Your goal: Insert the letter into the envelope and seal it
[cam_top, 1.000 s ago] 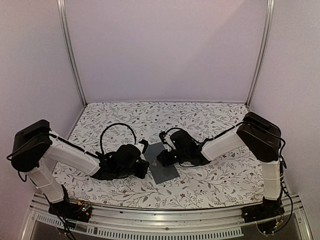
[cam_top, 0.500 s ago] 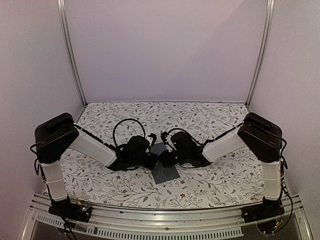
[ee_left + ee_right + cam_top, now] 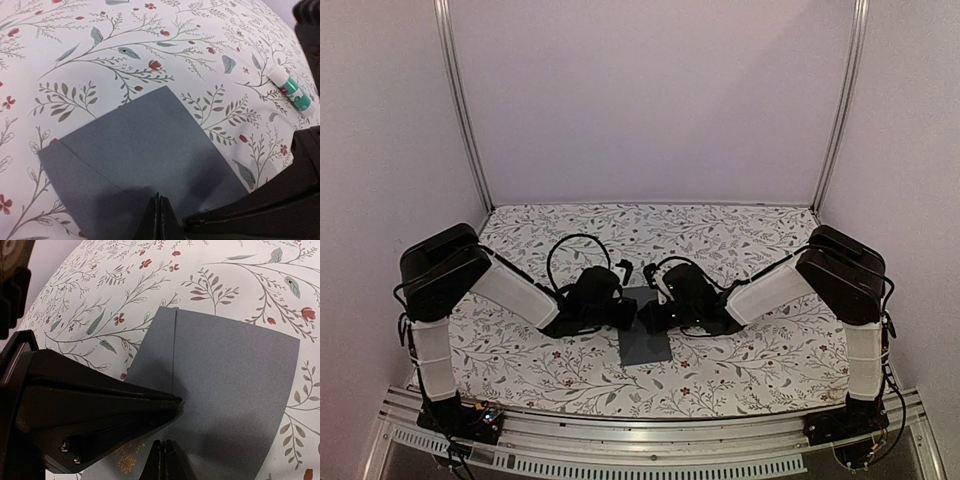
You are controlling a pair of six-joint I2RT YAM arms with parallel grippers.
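Observation:
The dark slate-grey envelope [image 3: 646, 338] lies flat on the floral cloth between the arms. It fills the left wrist view [image 3: 140, 150] and the right wrist view [image 3: 230, 375], with a fold crease near one end. My left gripper [image 3: 629, 312] is shut, and its tips [image 3: 159, 205] rest on the envelope. My right gripper [image 3: 646, 315] is shut too, and its tips [image 3: 167, 450] rest on the envelope right beside the left one. The tan letter does not show in any view.
A small teal-and-white tube [image 3: 292, 92] lies on the cloth beyond the envelope. The floral tablecloth [image 3: 740, 240] covers the table. Pale walls and metal posts enclose the back and sides. A gold mark [image 3: 125, 457] shows on the envelope.
My left arm has swung right and brought its gripper over the envelope's far end beside the right gripper. The envelope has turned from tilted to nearly straight.

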